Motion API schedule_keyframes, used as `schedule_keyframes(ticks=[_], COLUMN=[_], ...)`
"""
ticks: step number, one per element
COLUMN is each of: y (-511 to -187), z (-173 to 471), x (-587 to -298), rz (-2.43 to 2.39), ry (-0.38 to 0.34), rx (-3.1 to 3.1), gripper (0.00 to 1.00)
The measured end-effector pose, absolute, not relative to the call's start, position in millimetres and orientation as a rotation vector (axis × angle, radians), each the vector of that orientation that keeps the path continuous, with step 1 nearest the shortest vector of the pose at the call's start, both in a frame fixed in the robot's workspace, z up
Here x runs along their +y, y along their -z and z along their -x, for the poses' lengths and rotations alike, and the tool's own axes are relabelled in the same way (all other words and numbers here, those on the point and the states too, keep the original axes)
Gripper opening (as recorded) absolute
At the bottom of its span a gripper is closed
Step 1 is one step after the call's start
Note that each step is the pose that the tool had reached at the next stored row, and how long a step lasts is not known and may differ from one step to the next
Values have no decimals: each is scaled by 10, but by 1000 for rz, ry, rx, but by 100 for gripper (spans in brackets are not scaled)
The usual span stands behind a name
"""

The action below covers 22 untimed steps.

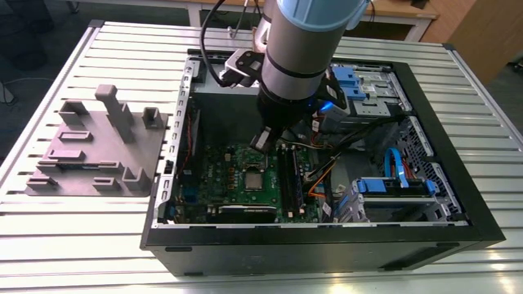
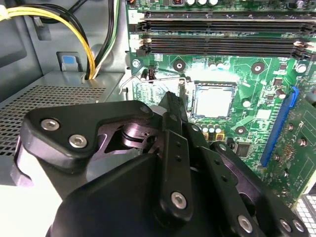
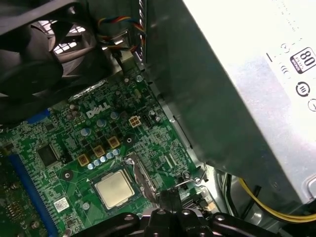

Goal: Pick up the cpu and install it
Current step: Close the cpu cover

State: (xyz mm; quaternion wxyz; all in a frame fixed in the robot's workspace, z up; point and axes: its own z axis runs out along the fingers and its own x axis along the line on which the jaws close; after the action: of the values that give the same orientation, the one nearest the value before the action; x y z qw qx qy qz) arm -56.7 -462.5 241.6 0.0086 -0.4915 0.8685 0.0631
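Observation:
The cpu [image 1: 254, 179] is a small silvery square lying flat in its socket on the green motherboard [image 1: 217, 177] inside the open computer case [image 1: 327, 245]. Both wrist views show the cpu [image 2: 213, 101] [image 3: 114, 189] from close by. My gripper [image 1: 263, 139] hangs just above the board, a little to the side of the cpu and apart from it. Its black fingers [image 2: 174, 106] [image 3: 169, 196] are pressed together with nothing between them. A thin metal socket frame [image 3: 139, 174] and its wire lever [image 2: 148, 79] lie between the fingertips and the cpu.
Memory slots [image 2: 222, 34] run beside the socket. Yellow and black cables [image 2: 84, 34] and a silver power supply box [image 3: 237, 89] stand close to the gripper. A fan [image 3: 34, 54] borders the board. A grey plastic plate with upright blocks [image 1: 98, 147] lies on the slatted table [image 1: 98, 245] at the exterior view's left.

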Motion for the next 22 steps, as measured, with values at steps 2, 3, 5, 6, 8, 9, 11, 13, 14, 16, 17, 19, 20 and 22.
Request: schedule_keyframes(ticks=[2, 3, 5, 6, 8, 9, 11, 13, 14, 16, 17, 19, 20, 22], y=[-2416, -2416, -2416, -2416, -2416, -2416, -2416, -2416, -2416, -2416, -2416, -2416, -2416, -2416], z=[566, 566, 566, 566, 566, 566, 566, 567, 567, 566, 566, 567, 566, 566], x=[-4637, -4643, -4655, -4661, -4672, -4678, -4689, -4699, -4703, -4712, -4716, -4723, -4727, -4734], rz=[1536, 1536, 1536, 1536, 1536, 1536, 1536, 1536, 1536, 1536, 1536, 1536, 1536, 1536], ry=[-197, -197, -197, -197, -197, -197, -197, -197, -197, -197, -197, -197, -197, -197], rx=[2714, 2714, 2714, 2714, 2714, 2714, 2714, 2714, 2714, 2714, 2714, 2714, 2714, 2714], gripper=[10, 10, 10, 10, 10, 10, 10, 10, 10, 10, 10, 10, 10, 10])
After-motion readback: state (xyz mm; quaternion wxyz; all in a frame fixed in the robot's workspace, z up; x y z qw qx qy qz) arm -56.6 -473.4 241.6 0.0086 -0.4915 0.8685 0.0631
